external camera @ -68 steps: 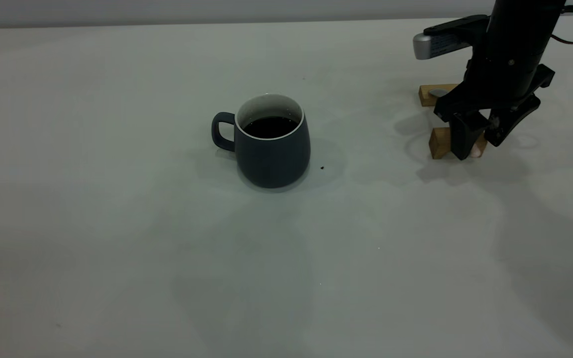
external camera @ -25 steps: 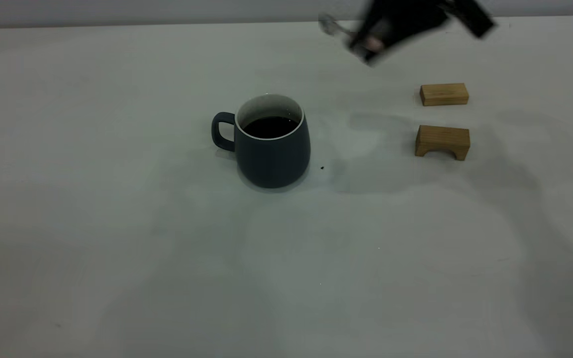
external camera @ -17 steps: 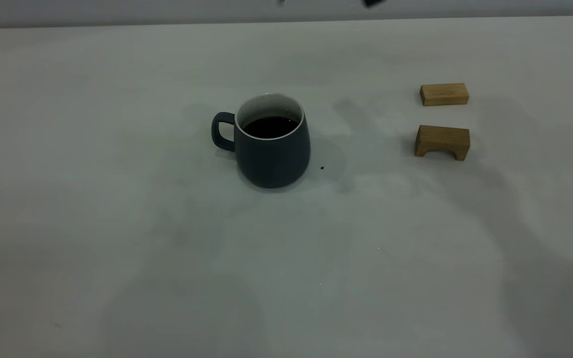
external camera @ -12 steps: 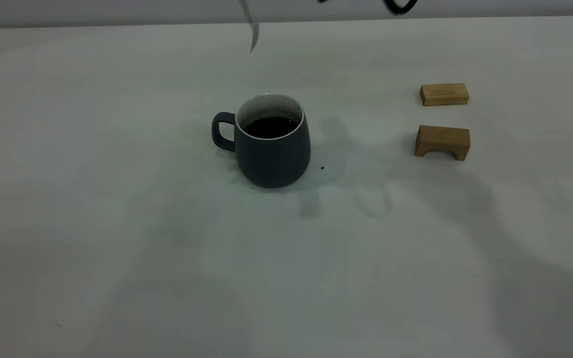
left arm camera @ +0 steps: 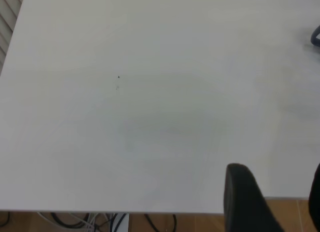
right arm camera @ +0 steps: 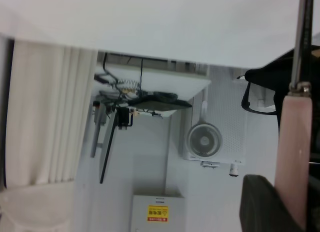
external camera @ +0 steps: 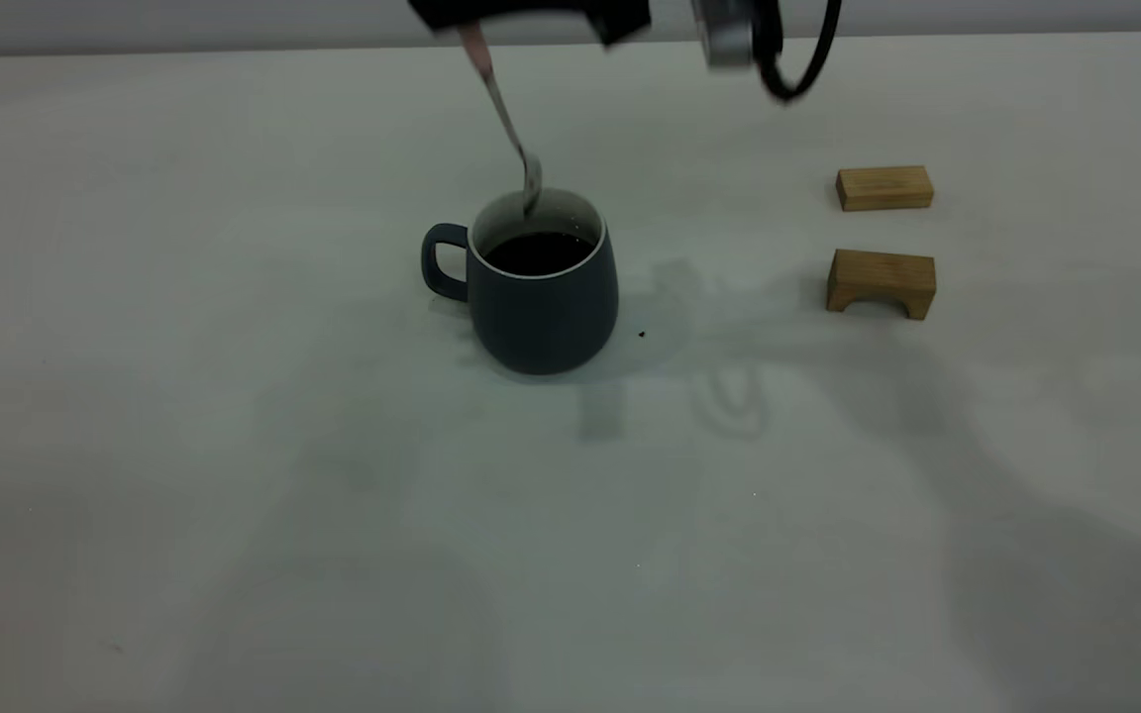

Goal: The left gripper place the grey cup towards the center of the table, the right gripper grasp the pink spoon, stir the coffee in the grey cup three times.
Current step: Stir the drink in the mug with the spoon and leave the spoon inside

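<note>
Resting near the middle of the table (external camera: 234, 495), the grey cup (external camera: 543, 297) sits straight below the right gripper (external camera: 491, 18), whose body runs off the top of the exterior view. That gripper is clamped on the pink spoon (external camera: 503, 114) by its handle, as the right wrist view also shows, with the pink handle (right arm camera: 292, 147) between the dark fingers. The spoon's long axis hangs steeply down from the gripper, tilted a little, metal bowl lowest. Its bowl is at the cup's far rim, just above the coffee (external camera: 538, 253), and seems not yet dipped. So the next move looks like a short drop down and slightly nearer. The left gripper (left arm camera: 270, 202) idles over the table edge, well apart, fingers spread
</note>
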`<state>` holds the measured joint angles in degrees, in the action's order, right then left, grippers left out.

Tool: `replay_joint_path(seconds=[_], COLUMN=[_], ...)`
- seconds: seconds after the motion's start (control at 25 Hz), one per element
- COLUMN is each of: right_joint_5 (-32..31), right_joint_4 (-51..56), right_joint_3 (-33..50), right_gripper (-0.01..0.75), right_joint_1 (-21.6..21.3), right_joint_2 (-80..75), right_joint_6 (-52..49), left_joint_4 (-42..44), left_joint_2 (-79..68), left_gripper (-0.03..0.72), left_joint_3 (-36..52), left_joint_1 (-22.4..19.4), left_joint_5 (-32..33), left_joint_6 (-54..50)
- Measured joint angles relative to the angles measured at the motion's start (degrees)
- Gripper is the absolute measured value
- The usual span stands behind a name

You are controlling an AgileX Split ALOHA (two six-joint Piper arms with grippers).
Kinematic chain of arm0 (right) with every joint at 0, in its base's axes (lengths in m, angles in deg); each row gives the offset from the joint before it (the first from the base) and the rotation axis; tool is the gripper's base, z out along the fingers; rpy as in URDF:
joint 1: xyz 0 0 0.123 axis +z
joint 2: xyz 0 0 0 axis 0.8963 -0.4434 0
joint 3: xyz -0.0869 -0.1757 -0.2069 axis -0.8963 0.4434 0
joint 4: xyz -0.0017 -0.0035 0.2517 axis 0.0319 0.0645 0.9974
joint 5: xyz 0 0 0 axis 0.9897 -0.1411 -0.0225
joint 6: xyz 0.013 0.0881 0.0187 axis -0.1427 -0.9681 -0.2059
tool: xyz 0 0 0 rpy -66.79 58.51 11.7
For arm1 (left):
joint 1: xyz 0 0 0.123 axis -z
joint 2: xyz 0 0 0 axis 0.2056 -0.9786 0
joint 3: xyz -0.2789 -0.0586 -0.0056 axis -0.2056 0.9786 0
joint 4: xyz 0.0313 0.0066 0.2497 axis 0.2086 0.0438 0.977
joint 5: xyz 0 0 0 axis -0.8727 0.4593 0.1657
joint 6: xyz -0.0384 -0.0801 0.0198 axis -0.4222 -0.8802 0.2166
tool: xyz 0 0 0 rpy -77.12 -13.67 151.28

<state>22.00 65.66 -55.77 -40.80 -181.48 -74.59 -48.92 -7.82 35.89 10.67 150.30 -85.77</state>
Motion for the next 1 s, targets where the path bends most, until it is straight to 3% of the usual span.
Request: replay_joint_path(seconds=[0.44, 0.68, 1.0], right_joint_5=[1.0, 3.7, 3.6], right_joint_4=[15.7, 16.6, 7.5], right_joint_3=[0.0, -2.2, -2.4], right_gripper=[0.141, 0.141, 0.14], right_joint_1=[0.0, -0.3, -2.3], right_joint_2=[-11.3, -13.0, -13.0], right_joint_6=[12.6, 18.7, 4.7], left_joint_4=[0.0, 0.0, 0.0], left_joint_2=[0.0, 0.0, 0.0], left_gripper=[0.388, 0.388, 0.388], left_joint_3=[0.0, 0.0, 0.0], left_joint_1=[0.0, 0.0, 0.0], left_joint_5=[0.0, 0.0, 0.0], left_joint_6=[0.0, 0.0, 0.0])
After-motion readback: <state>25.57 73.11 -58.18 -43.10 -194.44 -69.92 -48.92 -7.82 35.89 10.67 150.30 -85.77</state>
